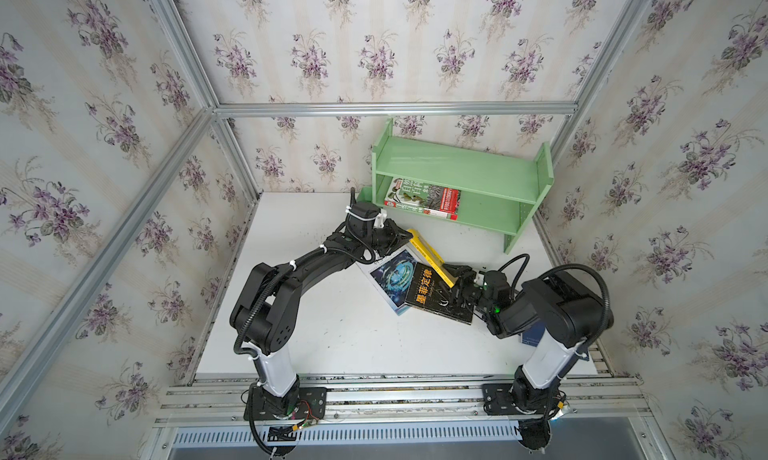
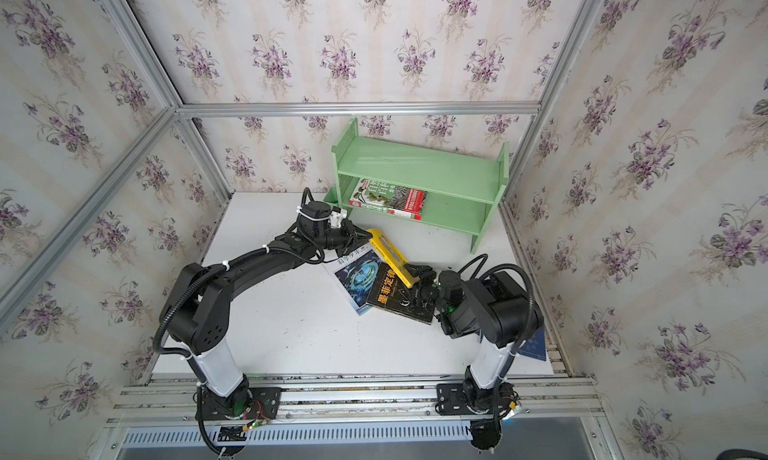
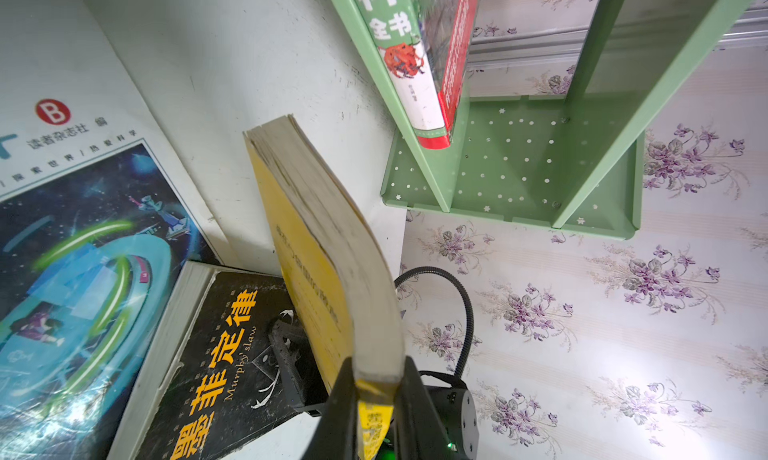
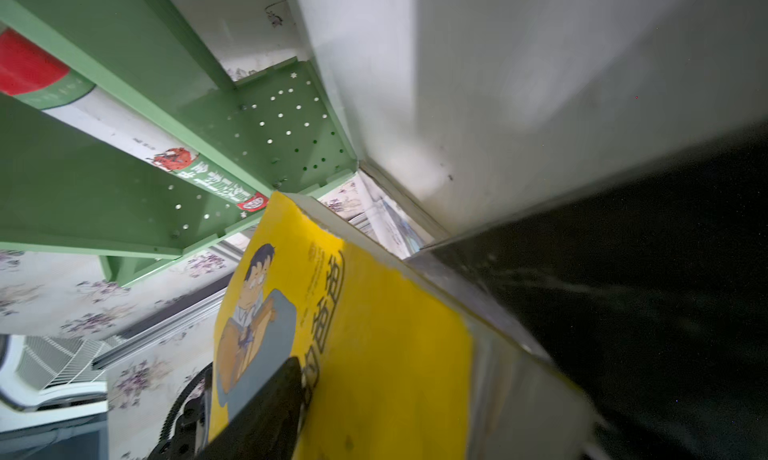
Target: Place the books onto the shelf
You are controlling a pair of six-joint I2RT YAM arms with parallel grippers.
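Observation:
A yellow cartoon-man book (image 1: 428, 254) (image 4: 374, 354) stands on edge, lifted off the table. My left gripper (image 1: 405, 237) (image 3: 376, 395) is shut on its far end. My right gripper (image 1: 453, 277) is open around the near end, with one of its fingers (image 4: 270, 404) against the cover. Under the yellow book a black book with yellow characters (image 1: 432, 296) (image 3: 216, 354) overlaps a white-blue swirl book (image 1: 392, 277) (image 3: 83, 250). The pale green shelf (image 1: 457, 167) (image 2: 419, 167) stands at the back. A green nature book with a red band (image 1: 424, 198) (image 3: 415, 63) lies flat on its lower tier.
A navy book (image 2: 536, 345) lies at the table's right edge, mostly under the right arm. A small green cup (image 1: 365, 196) hangs on the shelf's left end, close behind the left wrist. Wallpapered walls close in the table at the back and both sides.

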